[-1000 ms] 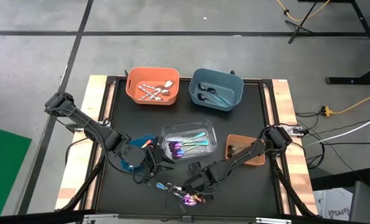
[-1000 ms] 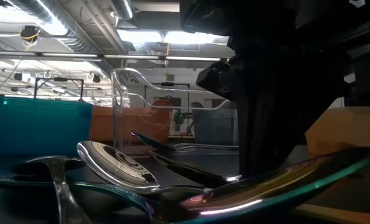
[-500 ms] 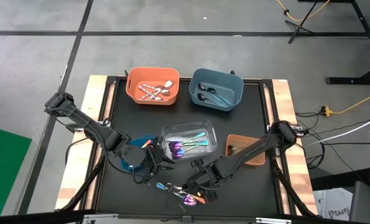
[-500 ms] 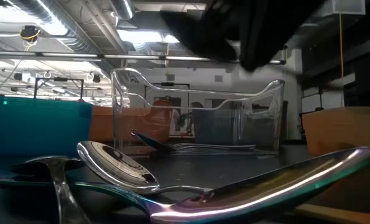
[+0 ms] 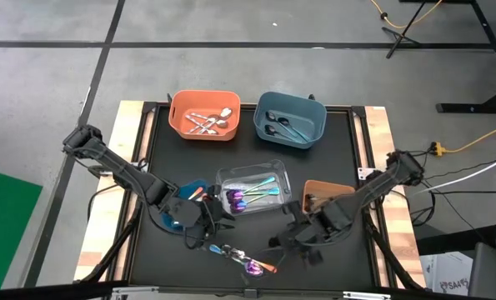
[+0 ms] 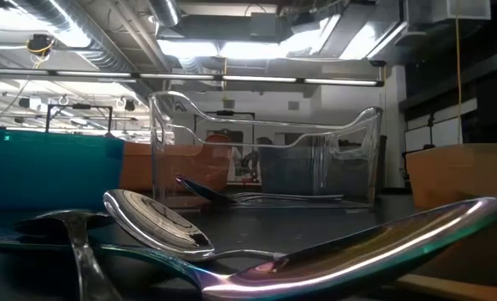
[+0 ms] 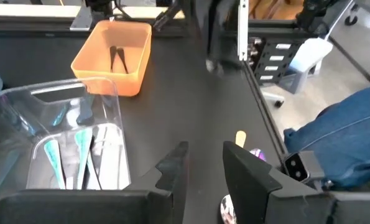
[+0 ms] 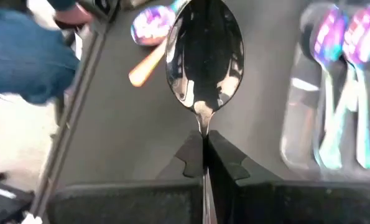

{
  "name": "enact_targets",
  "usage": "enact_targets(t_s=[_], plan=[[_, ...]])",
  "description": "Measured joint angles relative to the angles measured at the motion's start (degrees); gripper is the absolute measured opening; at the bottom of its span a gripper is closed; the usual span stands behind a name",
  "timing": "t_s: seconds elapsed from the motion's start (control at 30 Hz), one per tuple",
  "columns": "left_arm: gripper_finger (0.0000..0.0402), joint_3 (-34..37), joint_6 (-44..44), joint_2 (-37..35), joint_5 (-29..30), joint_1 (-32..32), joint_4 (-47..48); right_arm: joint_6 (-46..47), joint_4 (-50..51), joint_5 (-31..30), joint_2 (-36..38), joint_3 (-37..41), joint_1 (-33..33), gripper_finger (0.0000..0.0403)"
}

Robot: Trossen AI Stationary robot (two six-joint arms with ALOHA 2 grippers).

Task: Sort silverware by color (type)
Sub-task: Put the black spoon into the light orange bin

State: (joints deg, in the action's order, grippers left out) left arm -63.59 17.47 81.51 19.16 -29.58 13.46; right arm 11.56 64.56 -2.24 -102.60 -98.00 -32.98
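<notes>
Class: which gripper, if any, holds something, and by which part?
The right gripper pinches a silver spoon by its handle, just below the bowl. The left gripper holds nothing.

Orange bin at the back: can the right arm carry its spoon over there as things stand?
Probably yes. The right gripper is shut on a silver spoon, lifted above the table, and the orange bin is open-topped; only the clear bin lies between, and it is low.
</notes>
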Motion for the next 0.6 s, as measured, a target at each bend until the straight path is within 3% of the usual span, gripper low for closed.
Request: enact_targets(t_s=[0.27,0.6], plan=[[0.0094,0.0,0.03,3.3,-0.61,0.01,-0.39,3.58,6.77,-3.84,4.1,5.86,-2.09,0.0],[0.0094,0.0,0.02,4.47,-0.61,0.0,-0.62,10.97,6.7,-5.68,16.33,25.98,-1.38,0.0]])
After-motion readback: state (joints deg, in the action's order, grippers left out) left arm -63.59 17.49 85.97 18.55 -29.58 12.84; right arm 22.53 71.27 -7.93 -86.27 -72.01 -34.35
